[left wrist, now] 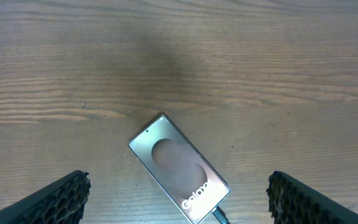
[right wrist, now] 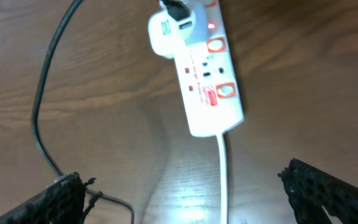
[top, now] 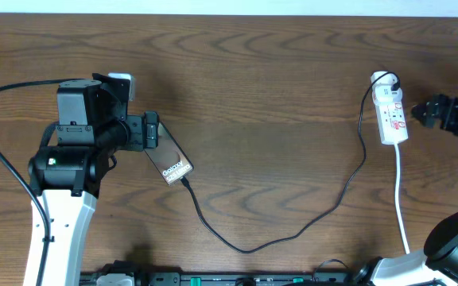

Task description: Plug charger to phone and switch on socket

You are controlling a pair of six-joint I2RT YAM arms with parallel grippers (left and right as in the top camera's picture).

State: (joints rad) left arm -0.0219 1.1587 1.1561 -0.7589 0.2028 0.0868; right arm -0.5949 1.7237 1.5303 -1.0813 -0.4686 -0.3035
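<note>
On the left side of the table (top: 277,71) the phone (top: 170,163) lies flat and askew, lettering up, just past the left gripper (top: 151,131). Its fingers (left wrist: 61,200) stand wide apart with nothing between them: released. The charger (top: 293,230) runs from the phone's lower end in a long slack loop across the wood to the socket (top: 393,111) at far right. The connector tip (left wrist: 219,215) looks already seated in the phone, though the left wrist view cuts it off at the edge. The right gripper (top: 421,112) hovers beside the socket, fingers (right wrist: 334,194) also spread, holding nothing. A red dot (right wrist: 211,26) shows near the round plug (right wrist: 169,28) (lit switch or just a marking, can't tell).

Handling, my guess: the phone is thin, stiff and smooth-backed, so it likely slides on wood. Take it across the long edges at mid-body, not by the cabled end. The cable is light and floppy; pinch it just behind the connector. The socket is light and would probably skate under a sideways poke, so press a red rocker (right wrist: 227,91) straight down with one fingertip.
</note>
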